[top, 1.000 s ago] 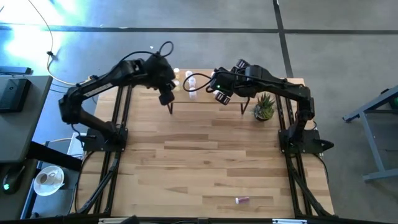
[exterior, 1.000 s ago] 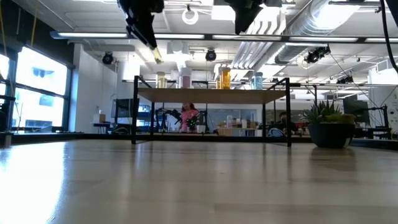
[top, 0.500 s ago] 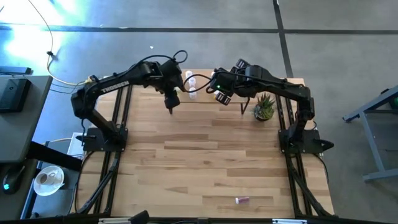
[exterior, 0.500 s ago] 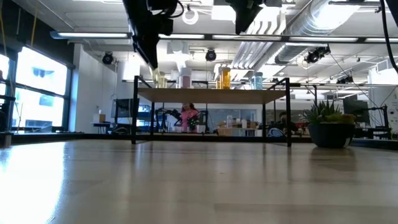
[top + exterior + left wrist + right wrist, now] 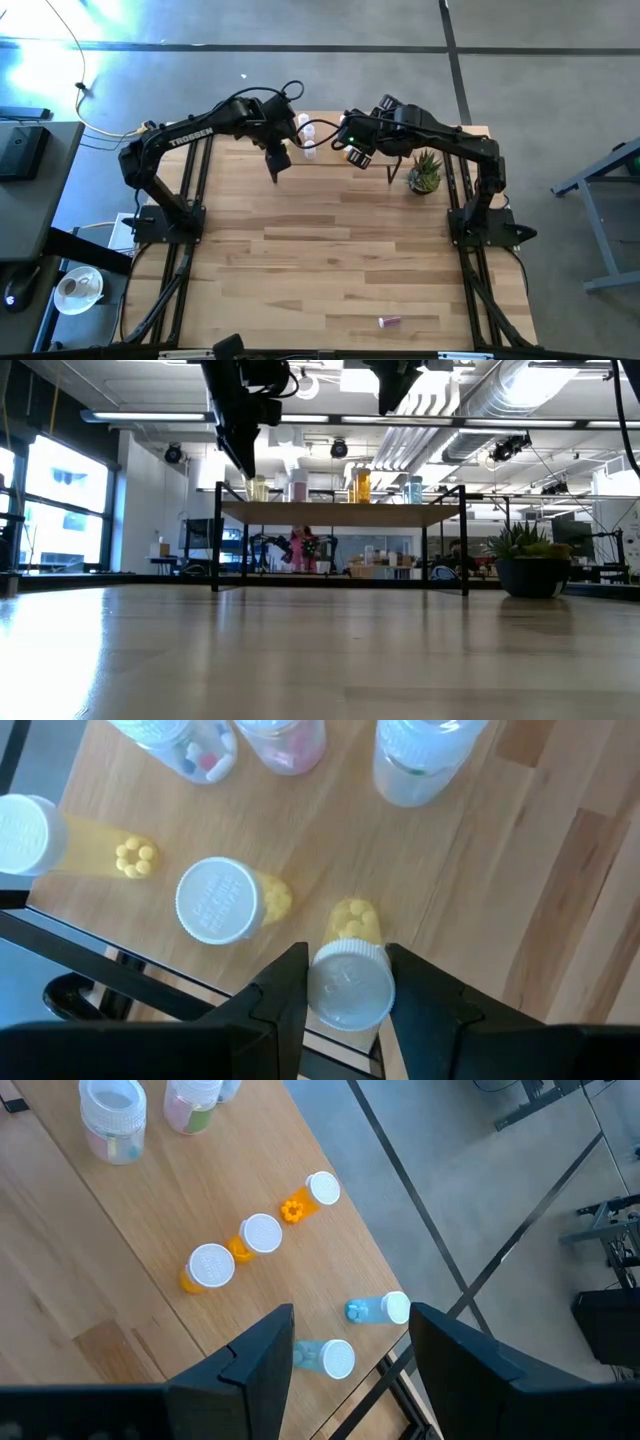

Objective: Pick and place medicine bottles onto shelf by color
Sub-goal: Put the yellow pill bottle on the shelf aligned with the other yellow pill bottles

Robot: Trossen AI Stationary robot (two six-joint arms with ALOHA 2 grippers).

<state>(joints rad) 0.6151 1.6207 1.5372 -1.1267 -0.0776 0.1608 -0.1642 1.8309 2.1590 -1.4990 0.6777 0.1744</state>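
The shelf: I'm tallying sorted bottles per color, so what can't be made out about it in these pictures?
- High view: most of the shelf is hidden under both arms.
- Low view: the bottles overlap edge-on; the left gripper covers its end.
- Left wrist view: the clear bottles are cut off by the edge.
- Right wrist view: the right gripper hovers open, partly covering one blue bottle.

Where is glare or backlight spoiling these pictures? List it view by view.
High view: bright glare on the floor at upper left. Low view: the windows blaze; the left arm and right arm show as dark silhouettes. Wrist views: evenly lit, no glare.
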